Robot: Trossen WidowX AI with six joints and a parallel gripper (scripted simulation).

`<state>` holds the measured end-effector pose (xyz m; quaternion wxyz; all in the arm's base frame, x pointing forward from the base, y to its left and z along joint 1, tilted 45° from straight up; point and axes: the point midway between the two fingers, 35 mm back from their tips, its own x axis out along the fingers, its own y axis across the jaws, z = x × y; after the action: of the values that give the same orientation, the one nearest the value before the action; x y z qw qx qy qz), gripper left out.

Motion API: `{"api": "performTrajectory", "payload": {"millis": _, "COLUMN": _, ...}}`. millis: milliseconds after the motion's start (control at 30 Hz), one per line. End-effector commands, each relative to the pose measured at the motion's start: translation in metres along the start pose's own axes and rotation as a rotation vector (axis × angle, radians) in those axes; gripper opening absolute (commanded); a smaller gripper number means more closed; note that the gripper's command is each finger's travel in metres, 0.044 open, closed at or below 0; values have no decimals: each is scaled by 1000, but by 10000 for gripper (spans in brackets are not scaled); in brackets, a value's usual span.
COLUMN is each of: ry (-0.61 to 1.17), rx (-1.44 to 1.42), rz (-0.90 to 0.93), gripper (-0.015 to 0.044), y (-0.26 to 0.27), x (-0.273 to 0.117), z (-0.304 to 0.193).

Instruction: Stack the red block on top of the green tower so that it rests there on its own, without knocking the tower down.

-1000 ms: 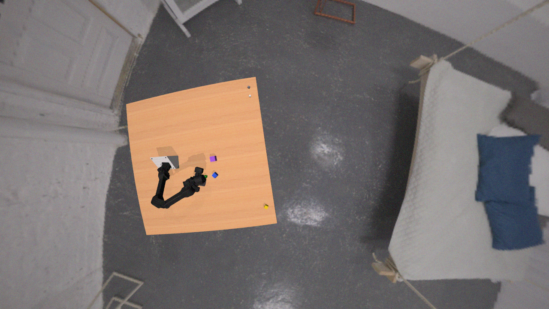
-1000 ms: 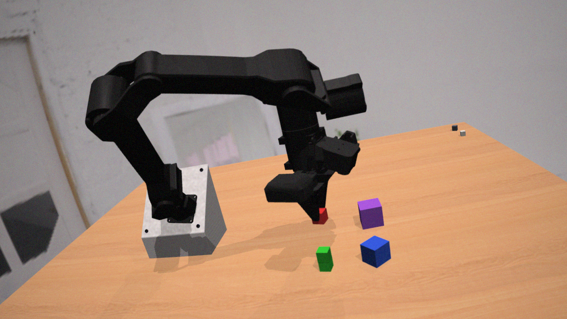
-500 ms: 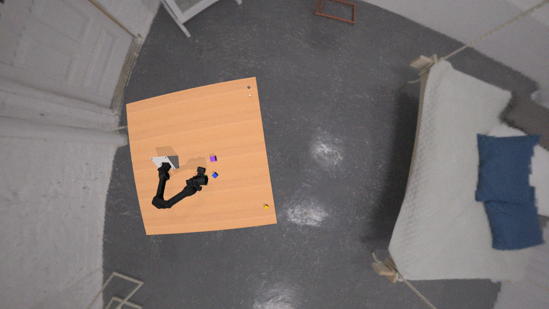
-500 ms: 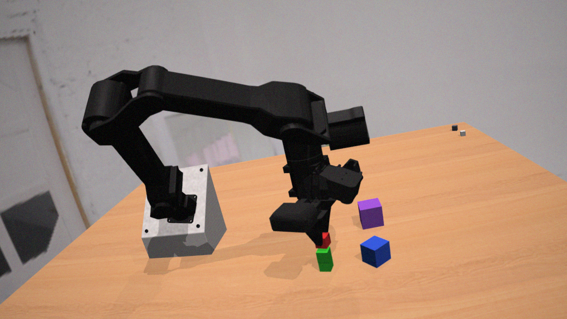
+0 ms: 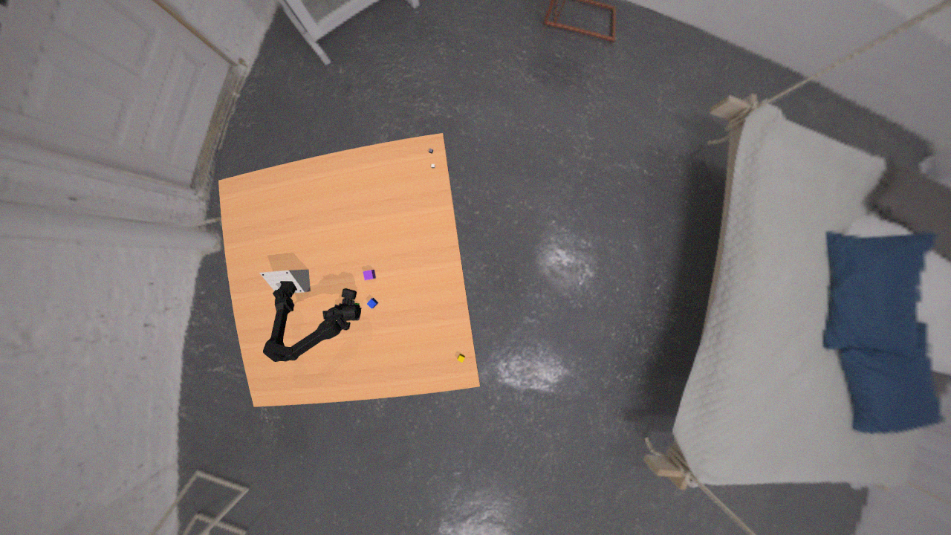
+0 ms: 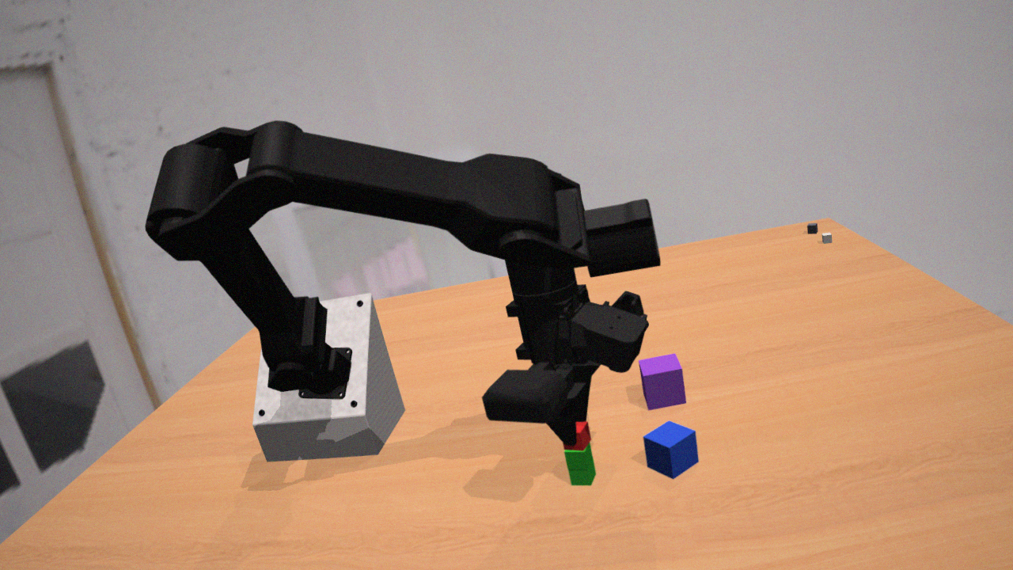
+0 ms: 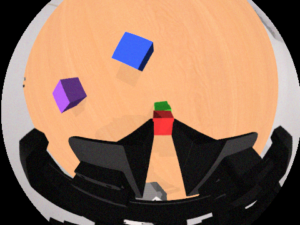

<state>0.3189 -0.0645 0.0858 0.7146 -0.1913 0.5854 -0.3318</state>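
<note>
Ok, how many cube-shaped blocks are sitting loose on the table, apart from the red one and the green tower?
5: purple block behind blue block, both beside the tower; yellow block near a table corner; small dark and white blocks near another corner.

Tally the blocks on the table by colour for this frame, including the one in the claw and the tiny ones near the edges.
Red: 1, red block held in the claw
Green: 1 tower; its block count is unclear
Blue: 1
Purple: 1
Yellow: 1
Dark: 1
White: 1
Total: 7
</note>
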Motion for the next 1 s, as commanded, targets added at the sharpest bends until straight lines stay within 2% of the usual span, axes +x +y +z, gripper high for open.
{"api": "performTrajectory", "payload": {"millis": 0, "ry": -2, "rx": -3, "rz": -4, "gripper": 0, "y": 0, "x": 1, "z": 0}}
{"api": "performTrajectory", "payload": {"millis": 333, "ry": -2, "rx": -3, "rz": -4, "gripper": 0, "y": 0, "x": -4, "z": 0}}
{"api": "performTrajectory", "payload": {"millis": 867, "ry": 1, "rx": -3, "rz": -1, "gripper": 420, "y": 0, "x": 0, "z": 0}}
{"api": "performTrajectory", "payload": {"millis": 900, "ry": 1, "rx": -3, "rz": -1, "gripper": 440, "y": 0, "x": 0, "z": 0}}
{"api": "performTrajectory", "payload": {"millis": 967, "ry": 1, "rx": -3, "rz": -1, "gripper": 440, "y": 0, "x": 0, "z": 0}}
